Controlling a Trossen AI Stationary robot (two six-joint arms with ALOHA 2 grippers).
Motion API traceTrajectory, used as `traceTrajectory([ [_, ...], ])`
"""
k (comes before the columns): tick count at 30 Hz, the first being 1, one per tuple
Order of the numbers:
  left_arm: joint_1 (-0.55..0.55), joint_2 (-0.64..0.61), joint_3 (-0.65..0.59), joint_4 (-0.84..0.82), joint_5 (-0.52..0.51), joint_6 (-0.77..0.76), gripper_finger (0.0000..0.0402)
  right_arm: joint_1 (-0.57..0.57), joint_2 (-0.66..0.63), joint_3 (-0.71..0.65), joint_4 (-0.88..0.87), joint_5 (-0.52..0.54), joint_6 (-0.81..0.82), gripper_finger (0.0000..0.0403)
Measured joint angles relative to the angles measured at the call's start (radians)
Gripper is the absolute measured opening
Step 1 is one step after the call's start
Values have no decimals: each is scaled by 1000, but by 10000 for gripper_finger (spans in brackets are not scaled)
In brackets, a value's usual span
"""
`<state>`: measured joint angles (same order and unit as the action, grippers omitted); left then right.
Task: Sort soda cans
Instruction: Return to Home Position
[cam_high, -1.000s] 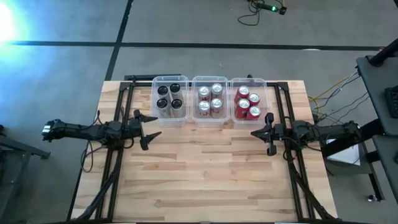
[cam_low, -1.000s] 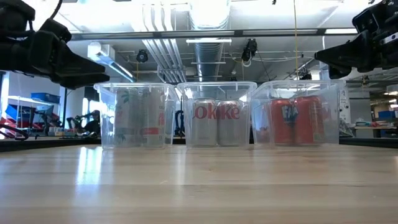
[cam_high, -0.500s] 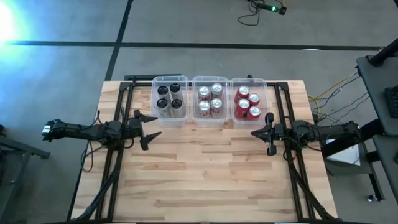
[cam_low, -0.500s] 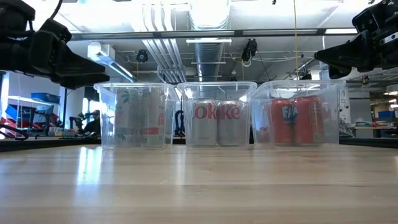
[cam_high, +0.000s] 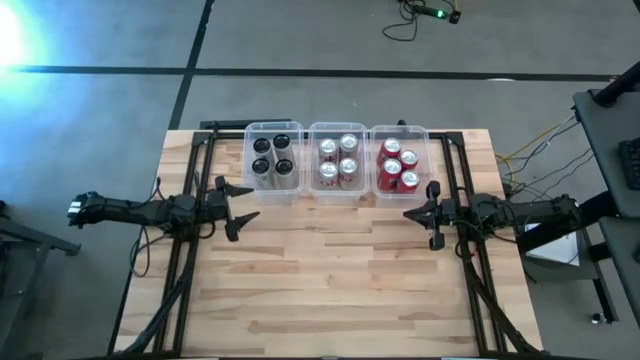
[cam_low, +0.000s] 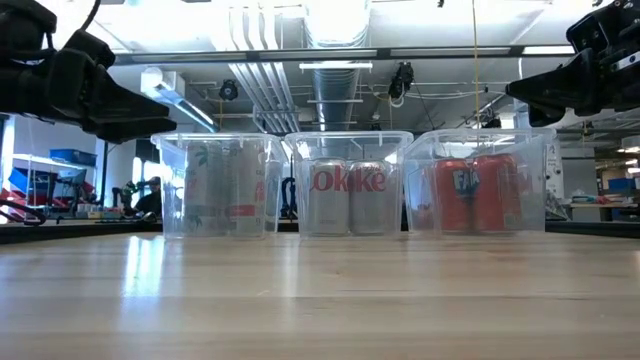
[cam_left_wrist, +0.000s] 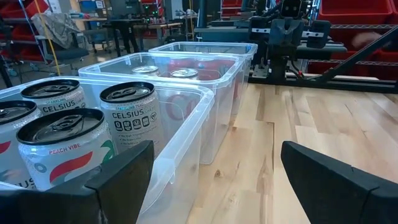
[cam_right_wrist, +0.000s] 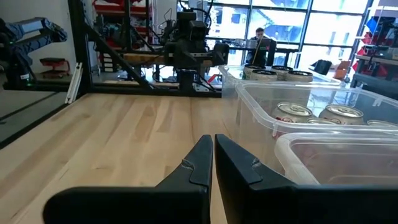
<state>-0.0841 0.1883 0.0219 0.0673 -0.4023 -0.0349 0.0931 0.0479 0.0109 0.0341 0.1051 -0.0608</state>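
Three clear bins stand side by side at the table's far middle. The left bin (cam_high: 273, 160) holds several dark-topped soda cans (cam_left_wrist: 127, 118) with pale labels, the middle bin (cam_high: 338, 160) silver cans (cam_low: 340, 195), the right bin (cam_high: 400, 163) red cans (cam_low: 475, 195). All the cans stand upright on the bin floors. My left gripper (cam_high: 250, 203) hovers open just near of the left bin, above the table; in its wrist view (cam_left_wrist: 217, 149) nothing lies between the fingers. My right gripper (cam_high: 407, 213) hovers shut and empty near the right bin's near edge (cam_right_wrist: 213, 144).
Black frame rails (cam_high: 192, 170) run along the table's left and right sides (cam_high: 462, 170). Bare wooden tabletop (cam_high: 330, 280) stretches from the bins to the near edge. Both arms reach in level from the sides, above the table.
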Motion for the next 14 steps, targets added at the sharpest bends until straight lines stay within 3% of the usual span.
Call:
traceTrajectory([
  [14, 0, 0, 0, 0, 0, 0, 336, 0, 0, 8, -3, 2, 0, 13],
])
